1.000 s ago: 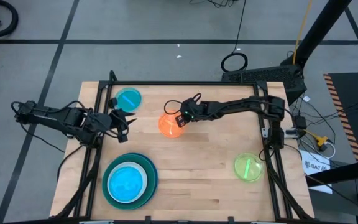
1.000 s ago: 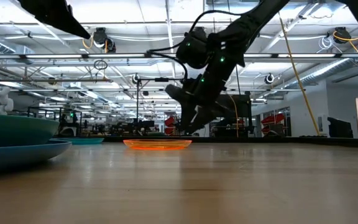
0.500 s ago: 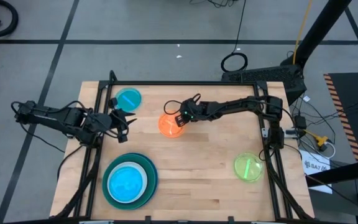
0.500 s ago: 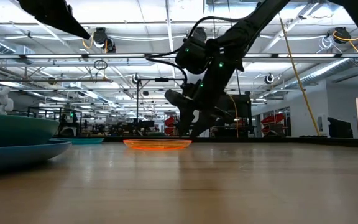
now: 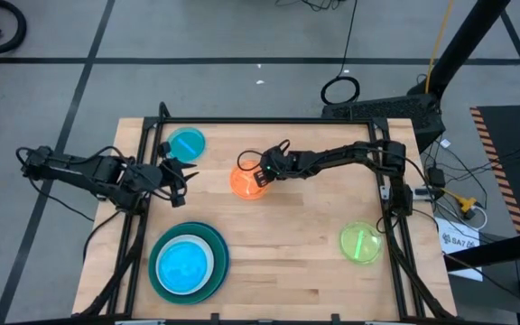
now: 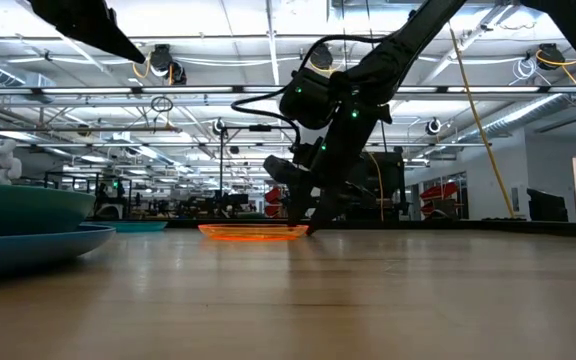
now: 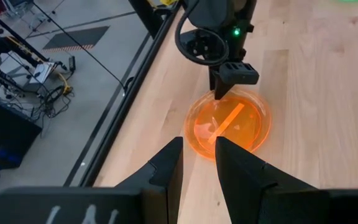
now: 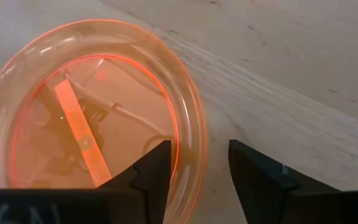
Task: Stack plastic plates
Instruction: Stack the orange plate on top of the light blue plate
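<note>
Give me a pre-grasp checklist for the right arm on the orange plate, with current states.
1. Right gripper jaws open: ok.
2. Fingers straddle the rim of the orange plate, one inside and one outside: ok in the right wrist view.
3. Fingertips low enough to catch the rim: ok, in the low view they sit at table level by the orange plate.
4. Orange plate flat on the table, nothing on it: ok.
5. Left gripper clear of the grasp: ok, it is over the table's left edge, apart from the plate.
6. Destination stack at front left ready to receive: ok, a cyan plate on top, nothing over it.
</note>
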`<action>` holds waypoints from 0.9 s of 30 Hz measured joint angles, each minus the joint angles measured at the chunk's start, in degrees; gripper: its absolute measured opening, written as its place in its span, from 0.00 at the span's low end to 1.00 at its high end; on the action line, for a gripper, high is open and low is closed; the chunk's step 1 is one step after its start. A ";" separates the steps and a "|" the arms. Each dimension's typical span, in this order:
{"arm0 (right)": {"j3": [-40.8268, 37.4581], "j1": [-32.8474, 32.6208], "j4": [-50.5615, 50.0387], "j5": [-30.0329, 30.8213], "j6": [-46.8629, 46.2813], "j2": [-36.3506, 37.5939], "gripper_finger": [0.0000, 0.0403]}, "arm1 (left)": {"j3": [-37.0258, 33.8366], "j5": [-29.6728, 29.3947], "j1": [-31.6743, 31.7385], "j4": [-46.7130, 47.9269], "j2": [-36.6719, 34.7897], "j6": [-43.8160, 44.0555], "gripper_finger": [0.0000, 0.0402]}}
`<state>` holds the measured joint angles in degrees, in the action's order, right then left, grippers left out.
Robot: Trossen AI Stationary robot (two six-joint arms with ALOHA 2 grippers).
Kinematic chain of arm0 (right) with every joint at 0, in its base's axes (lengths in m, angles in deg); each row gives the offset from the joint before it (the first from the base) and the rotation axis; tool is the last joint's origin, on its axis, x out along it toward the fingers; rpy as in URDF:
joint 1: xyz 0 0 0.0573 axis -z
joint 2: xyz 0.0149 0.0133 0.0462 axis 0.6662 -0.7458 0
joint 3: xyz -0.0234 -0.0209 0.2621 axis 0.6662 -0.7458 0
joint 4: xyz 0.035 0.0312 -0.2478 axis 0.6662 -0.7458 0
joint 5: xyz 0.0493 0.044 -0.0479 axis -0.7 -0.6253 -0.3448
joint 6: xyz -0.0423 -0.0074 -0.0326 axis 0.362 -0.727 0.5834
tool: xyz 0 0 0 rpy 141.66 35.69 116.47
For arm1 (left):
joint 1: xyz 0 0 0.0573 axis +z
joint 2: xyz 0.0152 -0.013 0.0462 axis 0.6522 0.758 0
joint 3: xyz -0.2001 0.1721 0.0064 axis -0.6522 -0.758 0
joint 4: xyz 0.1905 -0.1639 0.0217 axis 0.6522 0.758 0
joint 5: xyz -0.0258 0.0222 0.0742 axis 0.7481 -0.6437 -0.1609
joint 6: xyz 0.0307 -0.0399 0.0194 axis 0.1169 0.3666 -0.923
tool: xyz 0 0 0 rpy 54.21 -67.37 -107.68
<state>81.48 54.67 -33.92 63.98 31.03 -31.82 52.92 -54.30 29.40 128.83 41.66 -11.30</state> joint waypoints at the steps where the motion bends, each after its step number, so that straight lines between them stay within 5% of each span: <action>1: 0.00 -0.09 -0.02 -0.02 -0.03 0.00 0.38 | 0.00 0.00 0.00 0.00 0.00 -0.02 0.25; 27: -0.07 -0.67 2.80 -0.61 -0.68 -0.22 0.07 | 0.02 0.00 0.04 0.00 0.00 0.09 0.25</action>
<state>81.41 54.00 -31.12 63.36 30.35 -32.04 52.94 -54.30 29.44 128.83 41.66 -11.21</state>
